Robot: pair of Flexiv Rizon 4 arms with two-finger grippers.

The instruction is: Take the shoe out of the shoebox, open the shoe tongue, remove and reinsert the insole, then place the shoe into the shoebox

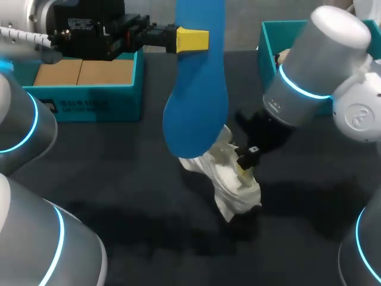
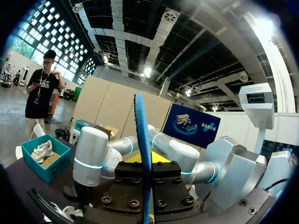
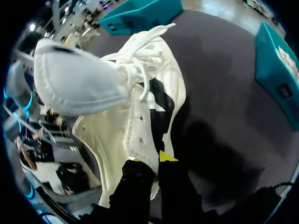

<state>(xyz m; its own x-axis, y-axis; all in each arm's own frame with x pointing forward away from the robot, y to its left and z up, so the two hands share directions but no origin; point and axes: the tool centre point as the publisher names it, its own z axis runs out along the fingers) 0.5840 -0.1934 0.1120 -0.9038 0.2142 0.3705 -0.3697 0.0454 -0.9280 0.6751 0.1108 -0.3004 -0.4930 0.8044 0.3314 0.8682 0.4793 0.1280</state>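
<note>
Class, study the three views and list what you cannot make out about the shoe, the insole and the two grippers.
- Head view: the blue insole covers one end of the white shoe.
- Left wrist view: the insole shows edge-on only; the black mount mostly hides the jaws of the left gripper.
</note>
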